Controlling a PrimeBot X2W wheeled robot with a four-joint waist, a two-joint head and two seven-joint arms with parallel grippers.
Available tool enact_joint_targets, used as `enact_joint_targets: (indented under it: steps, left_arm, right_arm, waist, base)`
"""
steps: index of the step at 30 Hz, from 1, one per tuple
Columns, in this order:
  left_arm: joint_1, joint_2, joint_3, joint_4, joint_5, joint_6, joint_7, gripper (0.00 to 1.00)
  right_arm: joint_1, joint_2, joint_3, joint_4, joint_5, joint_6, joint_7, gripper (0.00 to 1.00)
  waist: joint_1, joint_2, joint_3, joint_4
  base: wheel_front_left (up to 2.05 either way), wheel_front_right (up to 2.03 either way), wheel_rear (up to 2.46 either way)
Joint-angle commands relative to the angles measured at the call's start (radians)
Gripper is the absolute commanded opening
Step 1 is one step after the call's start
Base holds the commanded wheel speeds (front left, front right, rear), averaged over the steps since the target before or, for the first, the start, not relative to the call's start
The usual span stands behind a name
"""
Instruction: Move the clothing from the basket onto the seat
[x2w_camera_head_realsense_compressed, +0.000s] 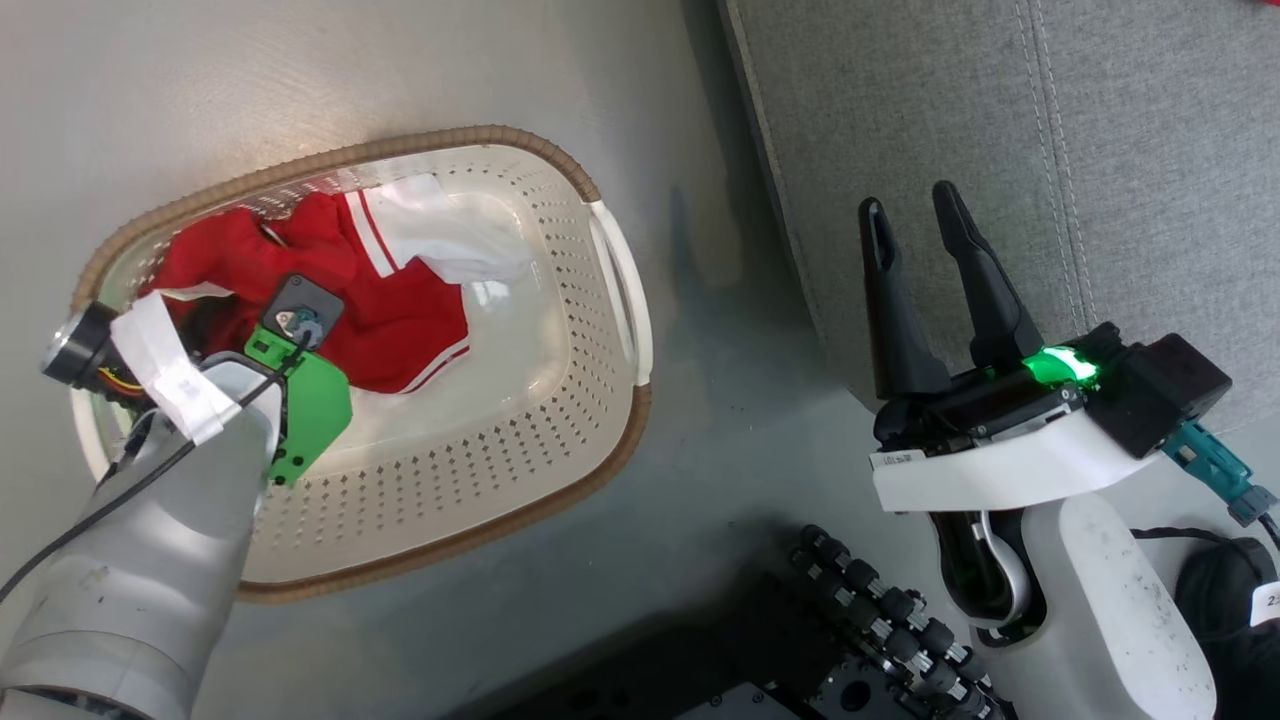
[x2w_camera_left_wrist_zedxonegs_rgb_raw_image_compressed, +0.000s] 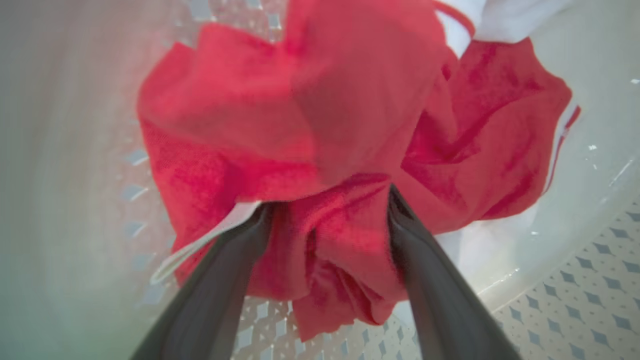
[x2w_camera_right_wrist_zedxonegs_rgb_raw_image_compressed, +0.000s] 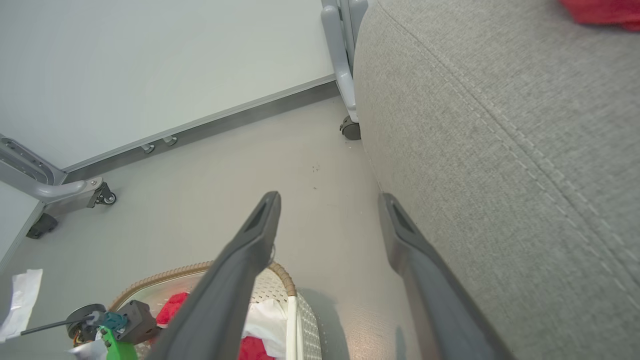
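I am seeing the left gripper (x2w_camera_left_wrist_zedxonegs_rgb_raw_image_compressed: 330, 200) partly open around a bunch of the clothing (x2w_camera_head_realsense_compressed: 400, 310) inside the basket (x2w_camera_head_realsense_compressed: 560, 430), its fingertips lying buried in the folds. The right gripper (x2w_camera_head_realsense_compressed: 908, 200) is hanging spread and empty by the seat (x2w_camera_head_realsense_compressed: 1000, 120), which is running out of frame.

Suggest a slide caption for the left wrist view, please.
Left claw partly open around a fold of the red clothing, inside the perforated basket.
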Motion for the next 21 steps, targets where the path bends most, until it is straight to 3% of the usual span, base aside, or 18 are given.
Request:
enact_joint_targets:
  steps: [1,2,3,5,13,21]
  left_arm:
    - [-0.006,0.012,0.002,0.010,-0.012,-0.003,0.012,1.00]
    - [-0.006,0.014,-0.002,0.011,-0.010,-0.002,0.023,0.96]
    - [-0.007,0.016,-0.003,0.011,-0.011,-0.003,0.026,0.53]
    - [-0.010,0.021,-0.007,0.009,-0.012,-0.004,0.031,0.00]
    - [-0.012,0.010,-0.020,0.012,-0.025,-0.020,0.020,0.00]
    - [0.017,-0.037,-0.008,0.011,-0.065,-0.043,-0.035,0.00]
  right_arm:
    - [-0.019,-0.001,0.003,-0.005,0.009,0.000,-0.003,1.00]
    - [-0.020,-0.001,0.005,-0.005,0.009,0.000,-0.003,1.00]
    - [-0.020,-0.001,0.006,-0.005,0.009,0.000,-0.003,1.00]
    - [-0.021,-0.001,0.007,-0.004,0.010,0.000,-0.003,1.00]
    - [-0.024,-0.001,-0.006,0.000,-0.005,0.000,-0.003,1.00]
    - [-0.017,-0.001,-0.013,0.017,-0.028,0.000,-0.003,1.00]
  waist:
    - [0.0000,-0.0001,0.008,-0.007]
    - [0.0000,-0.0001,0.011,-0.009]
    - [0.0000,-0.0001,0.013,-0.011]
    - [0.0000,-0.0001,0.015,-0.014]
    - [0.0000,-0.0001,0.004,-0.008]
    - [0.0000,-0.0001,-0.054,0.019]
  base:
    - [0.00,0.00,0.00]
    - [0.00,0.00,0.00]
    - [0.00,0.00,0.00]
    - [0.00,0.00,0.00]
    - [0.00,0.00,0.00]
    - [0.00,0.00,0.00]
